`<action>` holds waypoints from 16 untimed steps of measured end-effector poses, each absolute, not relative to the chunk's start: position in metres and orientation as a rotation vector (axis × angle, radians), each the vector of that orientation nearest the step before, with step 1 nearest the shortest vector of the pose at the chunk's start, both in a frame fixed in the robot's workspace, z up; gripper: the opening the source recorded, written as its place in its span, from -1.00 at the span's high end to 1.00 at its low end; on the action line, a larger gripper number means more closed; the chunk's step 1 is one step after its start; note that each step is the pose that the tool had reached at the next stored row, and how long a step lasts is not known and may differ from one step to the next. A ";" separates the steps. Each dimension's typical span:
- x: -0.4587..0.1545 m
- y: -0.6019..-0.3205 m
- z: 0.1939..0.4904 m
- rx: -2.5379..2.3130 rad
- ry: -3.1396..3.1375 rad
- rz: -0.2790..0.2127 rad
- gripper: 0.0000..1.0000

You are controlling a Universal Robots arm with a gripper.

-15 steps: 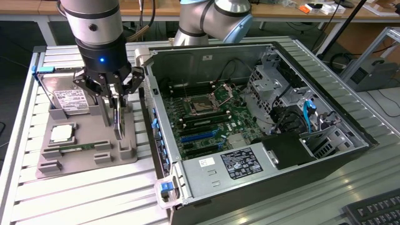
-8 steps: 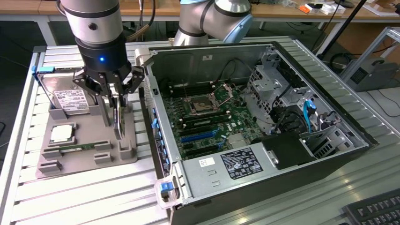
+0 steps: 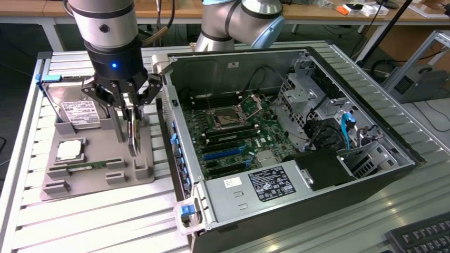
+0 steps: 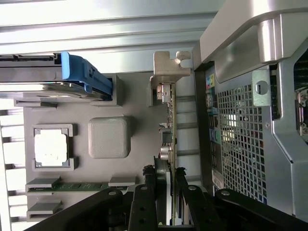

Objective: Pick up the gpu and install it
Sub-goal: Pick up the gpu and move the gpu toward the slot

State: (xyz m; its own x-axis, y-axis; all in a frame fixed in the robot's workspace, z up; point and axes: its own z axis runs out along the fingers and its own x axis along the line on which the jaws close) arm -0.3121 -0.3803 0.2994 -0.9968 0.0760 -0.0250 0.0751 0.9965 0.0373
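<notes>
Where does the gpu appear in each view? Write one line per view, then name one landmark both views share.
Exterior view: the gpu hangs on edge in the gripper, above the grey tray, at the exterior view's left of the computer case.
Wrist view: the gpu is seen edge-on, between the grey tray and the computer case.
Shared landmark: the square silver chip in the tray.

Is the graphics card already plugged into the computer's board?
No, the gpu hangs on edge above the grey tray beside the open computer case, held in the pincer.

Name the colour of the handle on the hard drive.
Blue handle, clearest in the wrist view.
</notes>
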 end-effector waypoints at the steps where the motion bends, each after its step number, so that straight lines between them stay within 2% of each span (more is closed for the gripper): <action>1: -0.312 -0.380 0.300 0.118 3.112 0.057 0.47; 16: -0.312 -0.380 0.305 0.118 3.113 0.057 0.47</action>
